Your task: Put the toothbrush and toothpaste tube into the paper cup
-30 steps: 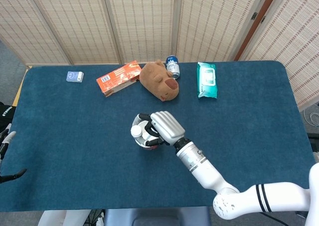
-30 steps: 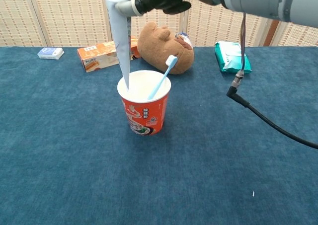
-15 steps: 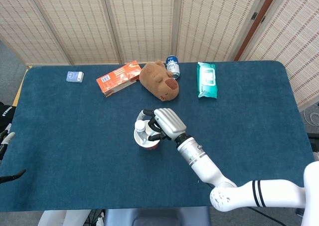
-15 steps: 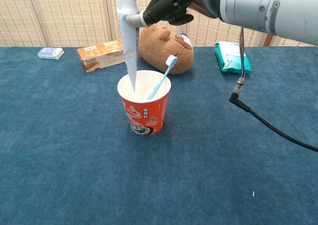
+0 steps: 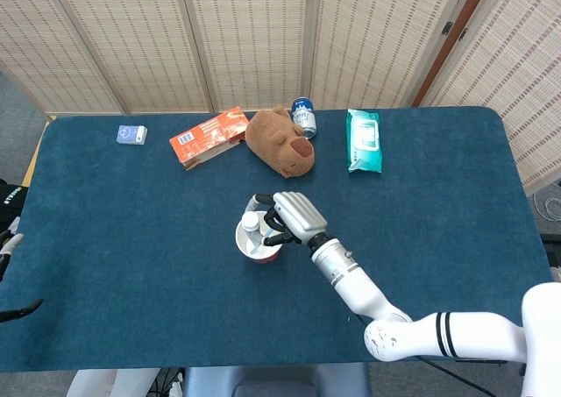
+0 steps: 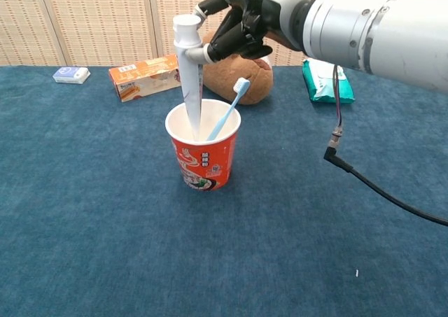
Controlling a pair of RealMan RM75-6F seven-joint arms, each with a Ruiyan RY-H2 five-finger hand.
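Observation:
An orange paper cup (image 6: pixel 203 152) (image 5: pixel 256 244) stands mid-table. A light blue toothbrush (image 6: pixel 229 107) leans inside it, head up to the right. My right hand (image 6: pixel 245 19) (image 5: pixel 294 217) hovers just above the cup and holds a white toothpaste tube (image 6: pixel 190 72) (image 5: pixel 252 224) near its cap. The tube hangs cap up, its flat end dipping inside the cup. Only dark fingertips of my left hand (image 5: pixel 10 274) show at the left edge of the head view; whether they hold anything is hidden.
Along the far edge lie a small blue box (image 5: pixel 131 134), an orange carton (image 5: pixel 208 137), a brown plush toy (image 5: pixel 279 140), a blue can (image 5: pixel 303 115) and a green wipes pack (image 5: pixel 363 140). A black cable (image 6: pixel 378 173) hangs from my right arm.
My right hand has come down and shifted right over the cup, lowering the tube so its end now sits deeper inside. The toothbrush has not moved.

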